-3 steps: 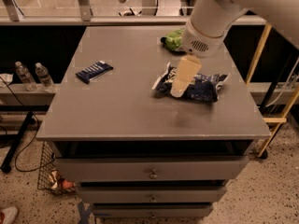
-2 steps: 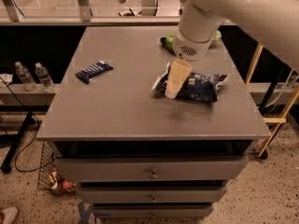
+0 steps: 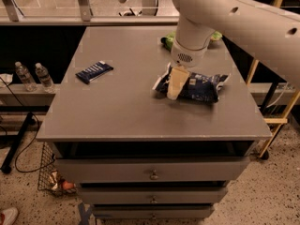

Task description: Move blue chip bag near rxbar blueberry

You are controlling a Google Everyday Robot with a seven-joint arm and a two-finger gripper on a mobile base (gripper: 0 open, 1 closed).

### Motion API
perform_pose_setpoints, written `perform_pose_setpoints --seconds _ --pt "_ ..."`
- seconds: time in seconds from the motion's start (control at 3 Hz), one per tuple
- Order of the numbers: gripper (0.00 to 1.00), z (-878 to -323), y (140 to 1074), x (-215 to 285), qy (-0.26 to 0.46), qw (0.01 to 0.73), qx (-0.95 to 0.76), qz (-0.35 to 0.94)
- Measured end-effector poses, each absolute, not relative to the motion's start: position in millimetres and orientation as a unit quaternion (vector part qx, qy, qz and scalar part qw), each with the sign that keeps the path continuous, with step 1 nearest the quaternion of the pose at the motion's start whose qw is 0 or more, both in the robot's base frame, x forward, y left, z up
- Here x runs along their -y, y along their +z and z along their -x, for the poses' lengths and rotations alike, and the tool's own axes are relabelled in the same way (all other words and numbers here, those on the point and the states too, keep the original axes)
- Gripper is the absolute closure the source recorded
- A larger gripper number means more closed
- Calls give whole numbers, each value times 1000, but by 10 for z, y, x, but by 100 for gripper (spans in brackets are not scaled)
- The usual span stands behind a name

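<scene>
Clerk: Shifted since the earlier entry: gripper (image 3: 174, 87), carried a little toward 9 o'clock along the blue chip bag (image 3: 202, 86), from its middle to its 9 o'clock end. The arm (image 3: 225, 13) above now covers less of the 1 o'clock corner of the worktop (image 3: 131, 116). Bag itself: no change of place that I can see.

Checker: Gripper, present position?

Clerk: Low over the bag's 9 o'clock end, its pale tip lying across the foil. Jaws: apart or clamped, cannot tell.

Checker: Reason for that position?

Clerk: Judged: the end nearest the target offers crinkled foil to pinch and lets the puffy body trail behind on the way across.

Checker: Blue chip bag, location?

Clerk: On the worktop, 3 o'clock of centre, lying lengthwise from 9 to 3 o'clock, its 9 o'clock end curled up slightly.

Checker: Rxbar blueberry (image 3: 94, 71)?

Clerk: Flat on the worktop at 9 o'clock from the bag, well apart, bare surface between. Task not yet done: the carry toward 9 o'clock remains.

Checker: Other stock?

Clerk: Green bag (image 3: 167, 40) at the 12 o'clock edge, partly hidden behind the arm, near the chip bag but off the route. Water bottles (image 3: 44, 78) on a low ledge beyond the 9 o'clock side. Drawers (image 3: 152, 172) below.

Checker: Risk?

Clerk: Judged: slick, puffy foil may slip from a shallow hold.
</scene>
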State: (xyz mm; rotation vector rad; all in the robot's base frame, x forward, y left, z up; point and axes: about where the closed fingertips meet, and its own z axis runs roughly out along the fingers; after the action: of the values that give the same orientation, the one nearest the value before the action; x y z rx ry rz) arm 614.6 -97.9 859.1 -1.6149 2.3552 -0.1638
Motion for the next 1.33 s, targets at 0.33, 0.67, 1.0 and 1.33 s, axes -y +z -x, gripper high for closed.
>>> perform_pose_setpoints --seconds 0.33,0.67,1.0,1.33 --pt "48 -6152 8526 935 -54 142 -813 562" --pt "70 -6144 8514 906 -53 146 -811 564" --pt "94 -6158 8807 854 -46 183 -798 572" --pt "100 -6226 9360 677 -36 244 -767 593"
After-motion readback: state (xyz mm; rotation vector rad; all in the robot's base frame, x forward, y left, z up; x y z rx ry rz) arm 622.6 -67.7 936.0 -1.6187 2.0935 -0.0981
